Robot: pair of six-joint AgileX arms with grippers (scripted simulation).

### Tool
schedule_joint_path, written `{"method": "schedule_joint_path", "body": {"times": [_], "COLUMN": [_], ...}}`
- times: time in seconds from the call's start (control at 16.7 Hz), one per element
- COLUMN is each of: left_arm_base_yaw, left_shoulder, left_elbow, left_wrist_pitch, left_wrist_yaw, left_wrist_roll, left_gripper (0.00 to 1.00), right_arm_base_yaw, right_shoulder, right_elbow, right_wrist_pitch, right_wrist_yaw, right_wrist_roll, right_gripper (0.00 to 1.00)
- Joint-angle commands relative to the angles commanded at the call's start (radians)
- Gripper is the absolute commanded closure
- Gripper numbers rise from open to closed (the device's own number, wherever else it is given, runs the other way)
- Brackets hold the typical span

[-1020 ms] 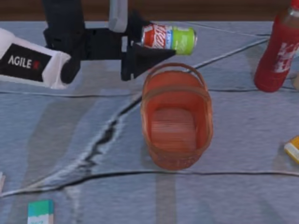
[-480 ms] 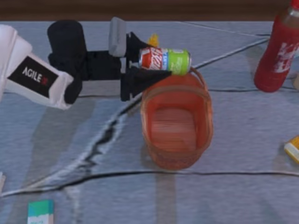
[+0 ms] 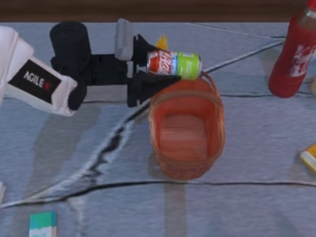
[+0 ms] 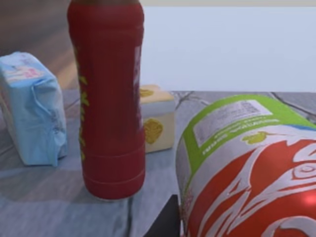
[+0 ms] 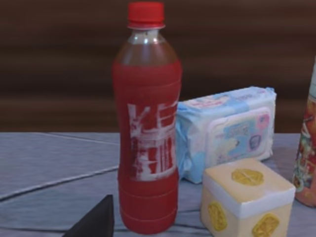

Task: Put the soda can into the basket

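The soda can (image 3: 178, 64) lies sideways in the air, red end toward the arm, lime-green end over the far rim of the orange-red woven basket (image 3: 217, 129). My left gripper (image 3: 155, 64) is shut on the can's red end, one black finger on each side. In the left wrist view the can (image 4: 247, 168) fills the near right, with a dark fingertip (image 4: 168, 219) against it. The basket stands mid-table under its arched handle (image 3: 185, 93). My right arm is outside the top view; its wrist view shows one dark finger (image 5: 96, 222) far to the side, holding nothing.
A tall red bottle (image 3: 294, 54) stands at the back right, with a blue wipes pack (image 5: 227, 128) and a yellow-and-white box (image 5: 244, 202) near it. A teal box (image 3: 42, 224) lies front left. A yellow item (image 3: 310, 158) sits at the right edge.
My left gripper carried the can nearer and slightly lower, from behind the basket to over its far rim. Over the last half second it has held still.
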Motion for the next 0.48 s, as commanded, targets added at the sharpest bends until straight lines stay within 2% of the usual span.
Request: {"method": "schedule_joint_path", "body": {"times": [0.3, 0.48], "left_arm_base_yaw": [0.0, 0.0], "left_shoulder": [0.0, 0.0], "left_elbow": [0.0, 0.0], "left_wrist_pitch": [0.0, 0.0], "left_wrist_yaw": [0.0, 0.0], "left_wrist_roll": [0.0, 0.0], "left_gripper": [0.02, 0.0], "right_arm_base_yaw": [0.0, 0.0], "right_shoulder": [0.0, 0.0], "right_elbow": [0.0, 0.0], "right_wrist_pitch": [0.0, 0.0], "right_wrist_yaw": [0.0, 0.0], "right_wrist_roll": [0.0, 0.0], "right_gripper": [0.0, 0.0]}}
